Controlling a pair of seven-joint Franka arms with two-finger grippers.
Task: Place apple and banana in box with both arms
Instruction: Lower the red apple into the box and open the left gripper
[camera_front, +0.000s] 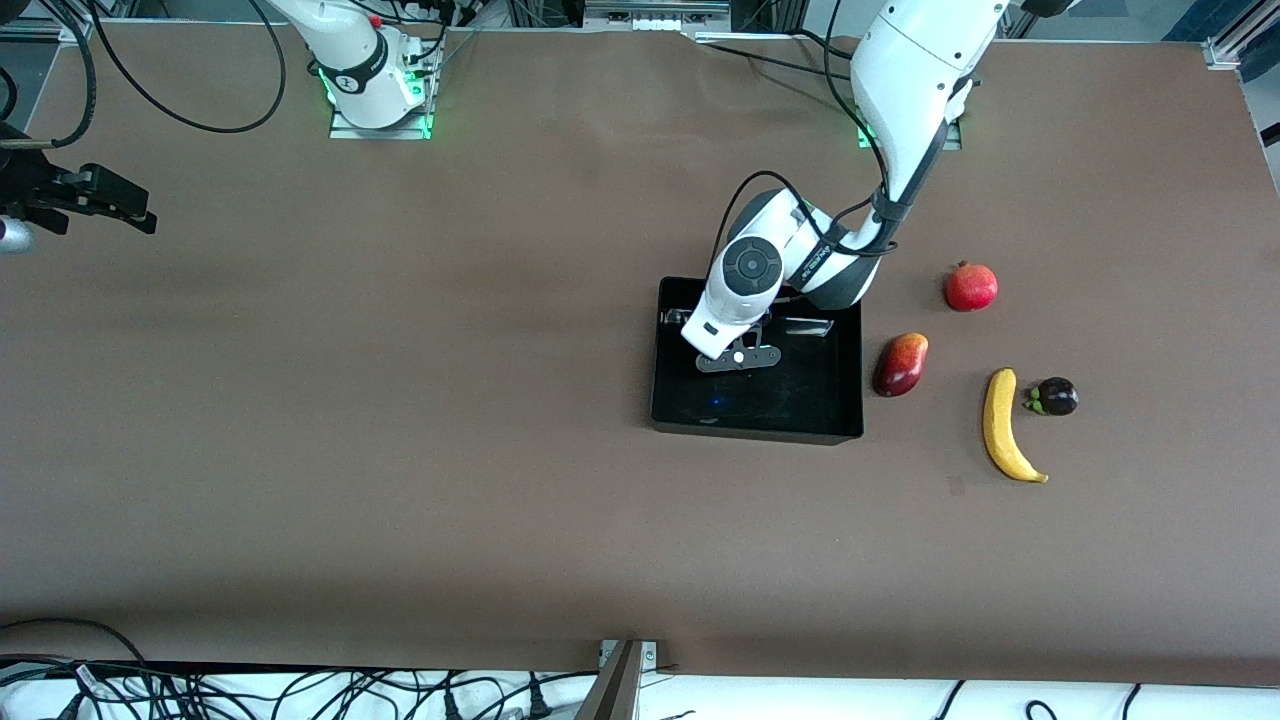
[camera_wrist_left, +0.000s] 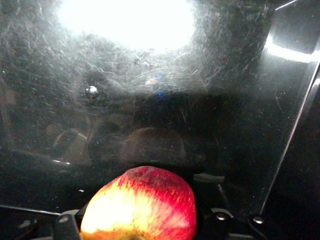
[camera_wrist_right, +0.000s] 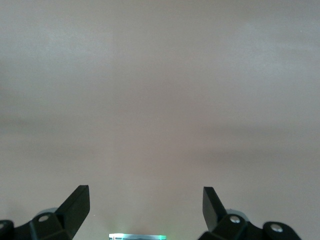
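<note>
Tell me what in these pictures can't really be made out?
- Front view: the left pincer over the glossy black plastic tray is covered by its own wrist, so the small red-and-yellow apple is unseen there.
- Left wrist view: the apple's lower part is cut off by the edge.
- Front view: the waiting right pincer is hard to make out.

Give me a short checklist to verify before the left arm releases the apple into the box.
1. Apple sits in the left gripper: ok.
2. Left gripper is over the box: ok.
3. Box floor under the apple is free of other fruit: ok.
4. Apple touches the box floor: cannot tell.
5. Banana lies on the table beside the mangosteen, not yet in the box: ok.
6. Right gripper waits open over bare table at the right arm's end: ok.
</note>
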